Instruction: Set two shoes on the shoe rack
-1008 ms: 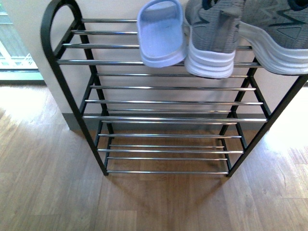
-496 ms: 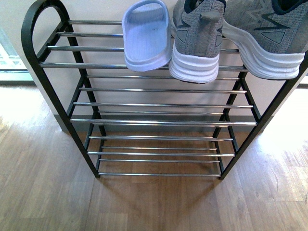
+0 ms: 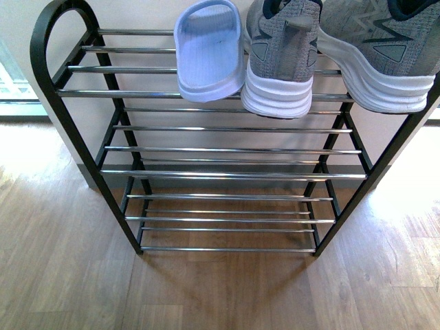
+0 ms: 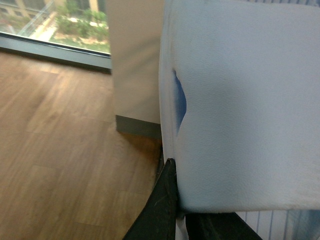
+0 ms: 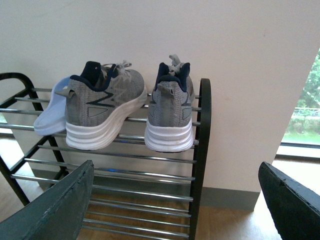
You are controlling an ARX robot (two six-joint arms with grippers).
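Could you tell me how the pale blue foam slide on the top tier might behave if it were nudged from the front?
The pale blue foam slide looks light, so a small push would probably shift it. It rests only on thin chrome bars with its end overhanging the front bar, so it might slide or tip off.

A home entryway, we think

We see a shoe rack (image 3: 206, 148) against a plain wall (image 5: 240, 45), wood-look flooring (image 3: 62, 275), and a floor-level window (image 4: 55, 22) onto greenery, possibly a garden, upper left.
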